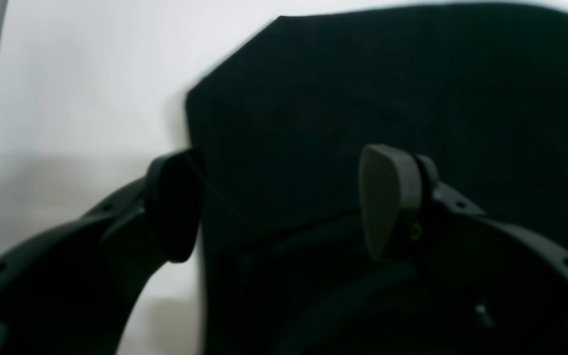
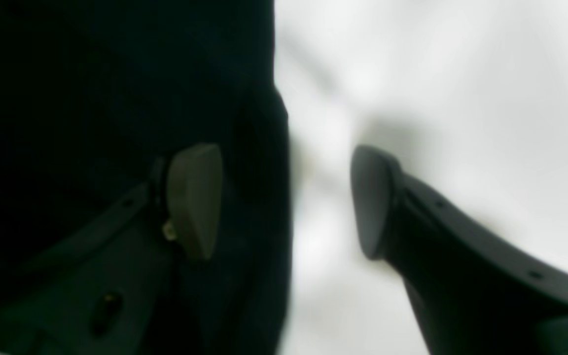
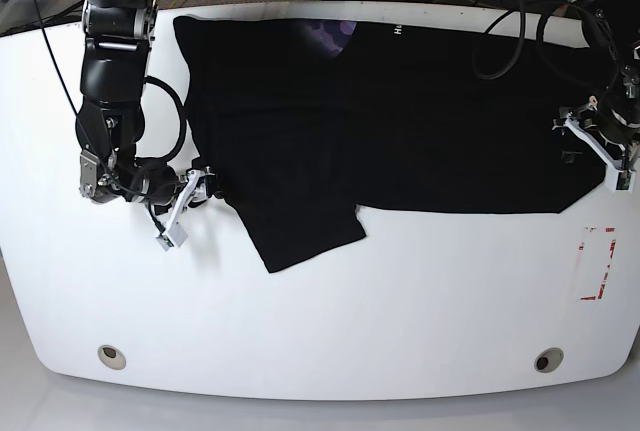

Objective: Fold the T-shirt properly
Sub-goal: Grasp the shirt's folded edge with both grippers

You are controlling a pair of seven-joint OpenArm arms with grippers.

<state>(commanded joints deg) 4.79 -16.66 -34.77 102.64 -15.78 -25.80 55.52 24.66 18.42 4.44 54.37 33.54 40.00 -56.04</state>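
Note:
The black T-shirt [image 3: 440,121] lies folded in half lengthwise on the white table [image 3: 400,301], with its sleeves at the left reaching toward the front. A bit of purple print [image 3: 335,36] and white text show at the back edge. My right gripper [image 2: 284,197] is open and straddles the shirt's left edge [image 2: 274,148], one finger over cloth and one over bare table; the base view shows it [image 3: 205,186] by the sleeves. My left gripper [image 1: 284,202] is open at the shirt's right edge [image 1: 195,148], low over the black cloth [image 1: 363,88].
A red-marked rectangle [image 3: 597,263] lies on the table at the right. Two round holes [image 3: 112,355] [image 3: 545,359] sit near the front edge. Cables [image 3: 500,11] run along the back right corner.

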